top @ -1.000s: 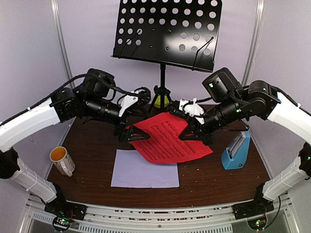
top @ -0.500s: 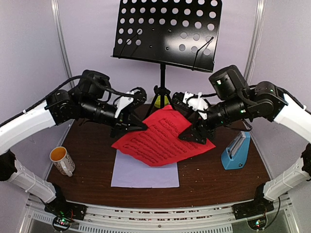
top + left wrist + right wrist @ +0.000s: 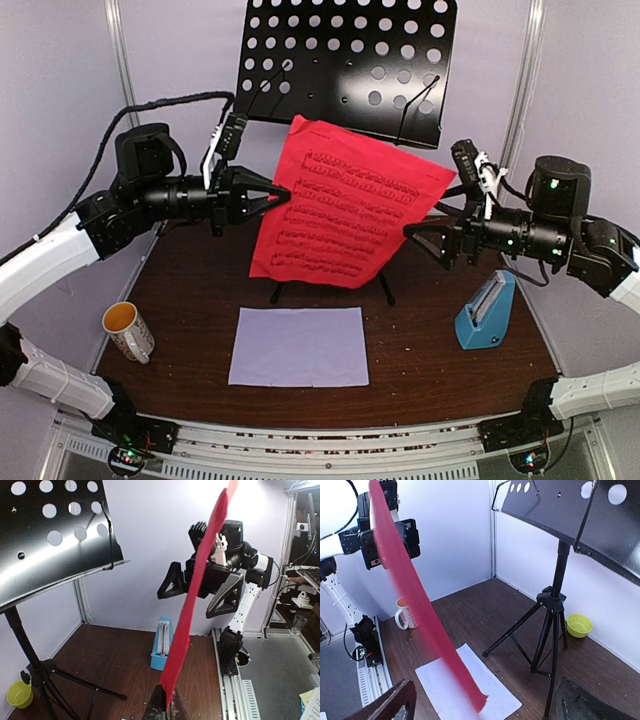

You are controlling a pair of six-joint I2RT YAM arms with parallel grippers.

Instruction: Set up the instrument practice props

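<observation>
My left gripper (image 3: 280,196) is pinched tight on the left edge of the red music sheet (image 3: 345,205). In the left wrist view the paper comes straight up out of its closed fingers. My right gripper (image 3: 425,235) is wide open. Its two fingers stand one on each side of the sheet's right edge, and I can't see them touching it. So the sheet hangs in the air between my two grippers, and I think only the left one is holding it up.

The black music stand (image 3: 345,65) is just behind the sheet, and its top part is higher than both grippers. The white sheet of paper lies flat on the table (image 3: 420,350), low down between the grippers and nearer to me. The blue metronome (image 3: 487,315) stands below my right gripper.

The paper is thin, very light and floppy. I think it will bend and droop if I move fast, and it could slip or tear if I pull hard. The best place to hold it is at the side edges, about halfway up, with one gripper on each side to keep it flat. Then I can lean it on the stand and let its bottom edge sit on the stand's little shelf
</observation>
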